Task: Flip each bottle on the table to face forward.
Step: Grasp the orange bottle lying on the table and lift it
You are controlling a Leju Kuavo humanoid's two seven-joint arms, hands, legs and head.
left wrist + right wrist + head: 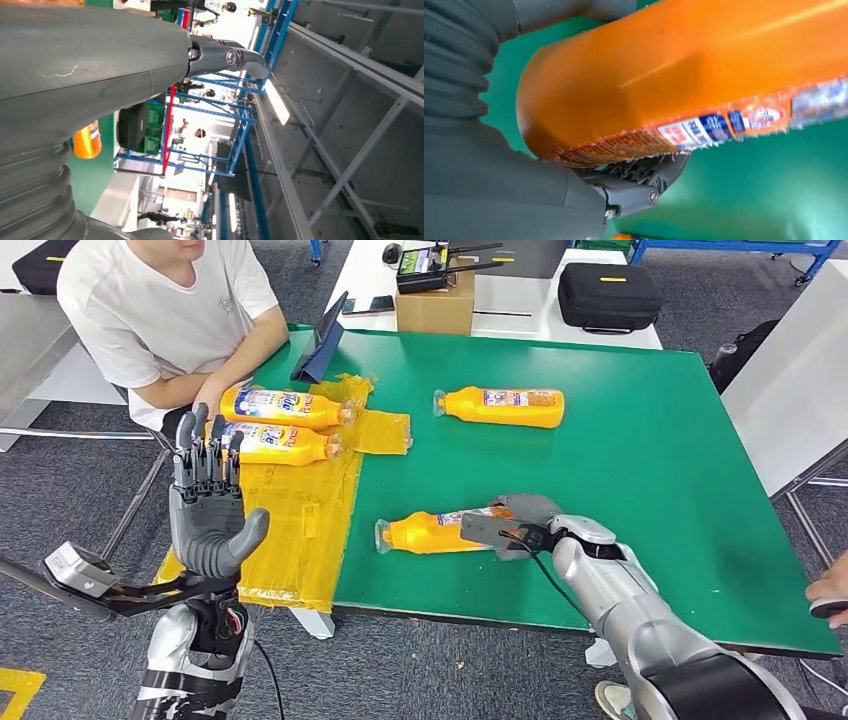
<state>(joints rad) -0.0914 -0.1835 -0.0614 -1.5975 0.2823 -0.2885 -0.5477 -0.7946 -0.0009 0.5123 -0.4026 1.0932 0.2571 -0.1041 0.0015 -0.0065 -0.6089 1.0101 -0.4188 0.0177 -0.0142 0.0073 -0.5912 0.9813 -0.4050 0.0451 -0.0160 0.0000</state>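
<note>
Several orange bottles lie on the green table (pixel 640 470). My right hand (pixel 515 525) grips the base end of the nearest bottle (pixel 430 532), which lies on its side with its cap to the left. In the right wrist view the same bottle (pixel 684 75) is clasped between the thumb and fingers (pixel 644 175), its label edge showing. A second bottle (pixel 505 406) lies farther back. Two more bottles (pixel 283 406) (pixel 280 443) rest on the yellow sheet (pixel 300 520). My left hand (pixel 208 510) is raised upright beyond the table's left edge, fingers spread, holding nothing.
A person in a white shirt (pixel 160 310) sits at the far left corner, arms near the yellow-sheet bottles. A tablet (pixel 322 340) stands at the back edge. A cardboard box (pixel 435 310) and black case (pixel 608 295) sit behind. Another person's hand (pixel 830 592) is at the right.
</note>
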